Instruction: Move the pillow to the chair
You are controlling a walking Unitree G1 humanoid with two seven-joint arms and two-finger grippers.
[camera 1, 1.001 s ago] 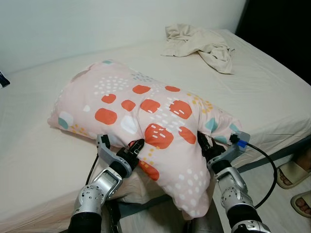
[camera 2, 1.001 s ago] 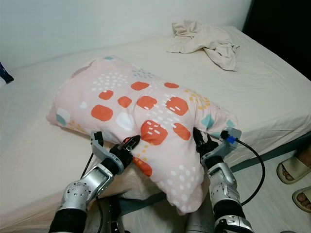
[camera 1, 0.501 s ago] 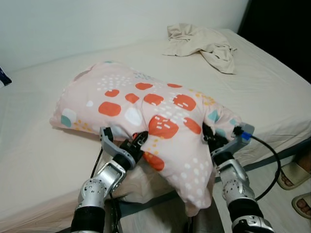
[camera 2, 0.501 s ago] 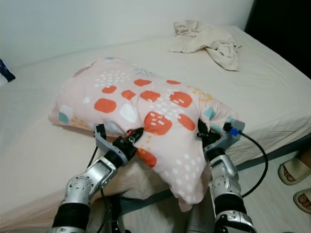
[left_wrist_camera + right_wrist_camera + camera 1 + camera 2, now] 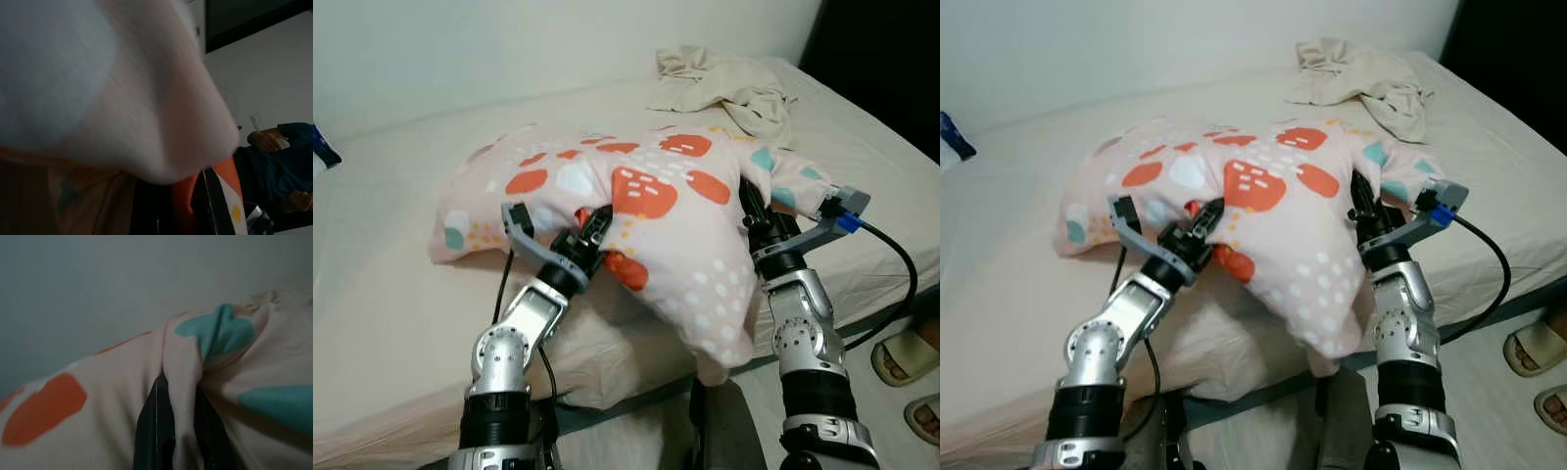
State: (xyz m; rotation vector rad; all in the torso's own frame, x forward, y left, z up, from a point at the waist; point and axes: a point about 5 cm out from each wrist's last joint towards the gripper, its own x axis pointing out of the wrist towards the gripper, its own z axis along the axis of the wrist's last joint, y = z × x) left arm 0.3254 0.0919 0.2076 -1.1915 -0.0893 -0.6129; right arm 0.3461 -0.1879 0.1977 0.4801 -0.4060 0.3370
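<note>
Pillow [image 5: 656, 211] raised over bed [image 5: 401, 294] edge, my left jaws [image 5: 590, 227] and right jaws [image 5: 751, 209] both clenched on its fabric. Crumpled cloth [image 5: 729, 83] lies behind. Sandalled foot [image 5: 906, 352] on floor near my right.

No legible text, label, brand mark, number or sign appears in any view. The pillow [image 5: 656, 206] carries a printed pattern only: orange and teal patches and white dots and dashes, none forming characters. The silver arms and black fingers of the left gripper [image 5: 592, 225] and right gripper [image 5: 751, 211] bear no readable markings.
</note>
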